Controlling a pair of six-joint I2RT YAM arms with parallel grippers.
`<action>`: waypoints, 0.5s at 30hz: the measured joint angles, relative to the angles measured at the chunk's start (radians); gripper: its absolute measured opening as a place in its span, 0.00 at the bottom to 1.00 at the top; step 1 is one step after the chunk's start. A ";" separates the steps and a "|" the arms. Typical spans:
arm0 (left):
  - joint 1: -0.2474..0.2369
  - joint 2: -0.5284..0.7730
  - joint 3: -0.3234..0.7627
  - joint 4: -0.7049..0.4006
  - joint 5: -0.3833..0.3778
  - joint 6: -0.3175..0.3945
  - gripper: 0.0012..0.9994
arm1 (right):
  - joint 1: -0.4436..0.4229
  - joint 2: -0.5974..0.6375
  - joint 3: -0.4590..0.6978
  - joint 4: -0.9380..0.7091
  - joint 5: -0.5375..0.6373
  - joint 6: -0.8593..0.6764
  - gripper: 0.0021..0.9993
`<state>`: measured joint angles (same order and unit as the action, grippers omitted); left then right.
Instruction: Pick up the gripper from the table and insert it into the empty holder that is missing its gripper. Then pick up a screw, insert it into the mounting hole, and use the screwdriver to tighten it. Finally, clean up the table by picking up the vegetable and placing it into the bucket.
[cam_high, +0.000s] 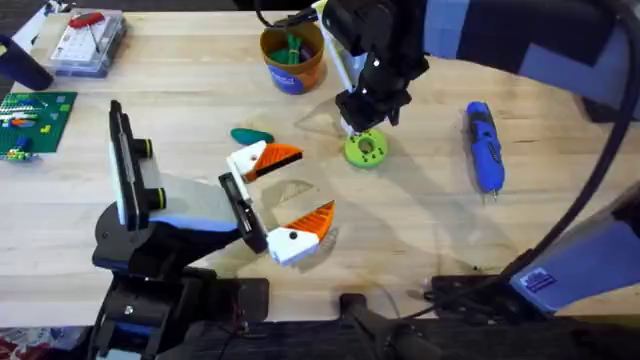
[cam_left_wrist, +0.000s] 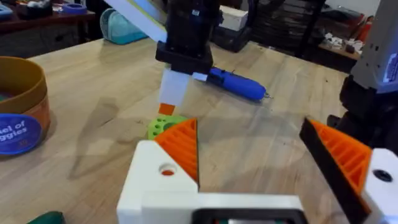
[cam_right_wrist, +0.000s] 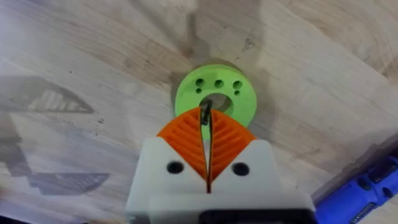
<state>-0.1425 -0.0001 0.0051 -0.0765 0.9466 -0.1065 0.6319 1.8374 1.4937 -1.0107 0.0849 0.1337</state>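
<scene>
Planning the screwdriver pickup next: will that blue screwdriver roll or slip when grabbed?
The blue screwdriver looks round-bodied and lies flat on the table, so a sideways nudge would probably roll it. Its casing looks smooth, maybe slippery between pads. It seems rigid, so it shouldn't flex.

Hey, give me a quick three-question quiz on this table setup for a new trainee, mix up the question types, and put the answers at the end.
1. True or false: the left tool is shut.
2. The right tool hangs right over which thing? A) the bucket B) the lime-green disc C) the screwdriver
3. Short answer: what thin dark thing is pinched between the right tool's orange pads?

Key:
1. False; its pads stand wide apart with nothing between them.
2. B, the lime-green disc.
3. It looks like a screw, held above the disc's holes.
</scene>
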 joint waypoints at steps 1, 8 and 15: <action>0.000 0.000 0.000 0.000 0.000 0.000 0.99 | 0.000 0.000 0.000 0.000 0.000 0.000 0.01; 0.000 0.000 0.000 0.000 0.000 0.000 0.99 | 0.000 -0.013 0.000 -0.009 0.000 0.000 0.00; 0.000 0.000 0.000 0.000 0.000 0.000 0.99 | 0.000 -0.129 -0.001 -0.064 0.000 0.004 0.09</action>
<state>-0.1425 0.0002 0.0051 -0.0765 0.9465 -0.1066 0.6319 1.7082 1.4929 -1.0748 0.0846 0.1376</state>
